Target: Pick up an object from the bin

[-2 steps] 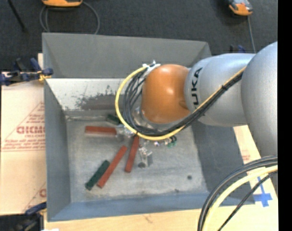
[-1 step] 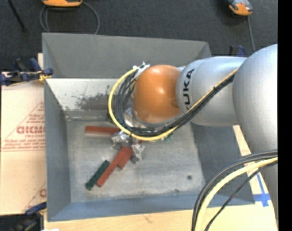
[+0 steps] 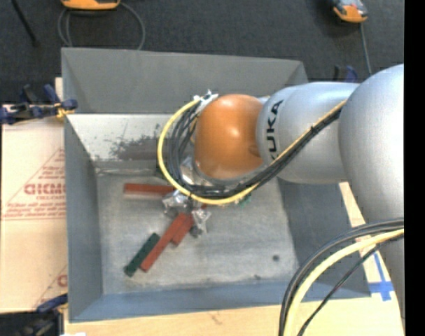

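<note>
The robot's hand (image 3: 187, 213) hangs low over the middle of the grey bin (image 3: 86, 257), at the upper end of a slanted red-brown bar (image 3: 164, 242) — a dark green bar (image 3: 141, 253) lies against it. Another red-brown bar (image 3: 146, 189) lies nearby. We cannot tell whether the hand is clenched or released.

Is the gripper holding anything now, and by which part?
It cannot be told: the gripper is at the upper end of a slanted red-brown bar, beside a green bar.
</note>
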You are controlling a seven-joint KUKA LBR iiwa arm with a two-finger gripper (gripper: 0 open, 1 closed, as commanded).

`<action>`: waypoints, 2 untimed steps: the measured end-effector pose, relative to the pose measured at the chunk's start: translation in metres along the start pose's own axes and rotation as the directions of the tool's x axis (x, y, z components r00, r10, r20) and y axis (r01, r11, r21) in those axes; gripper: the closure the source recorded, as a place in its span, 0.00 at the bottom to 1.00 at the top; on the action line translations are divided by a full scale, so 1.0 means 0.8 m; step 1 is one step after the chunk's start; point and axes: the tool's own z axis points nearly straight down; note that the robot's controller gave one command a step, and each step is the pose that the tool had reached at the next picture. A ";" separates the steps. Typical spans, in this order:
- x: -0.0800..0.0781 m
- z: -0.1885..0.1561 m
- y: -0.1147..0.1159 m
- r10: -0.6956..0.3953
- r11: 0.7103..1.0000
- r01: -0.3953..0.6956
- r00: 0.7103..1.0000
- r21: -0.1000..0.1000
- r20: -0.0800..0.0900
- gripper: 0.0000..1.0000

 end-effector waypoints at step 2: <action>0.003 -0.031 0.002 0.001 1.000 -0.001 1.000 -0.005 -0.006 1.00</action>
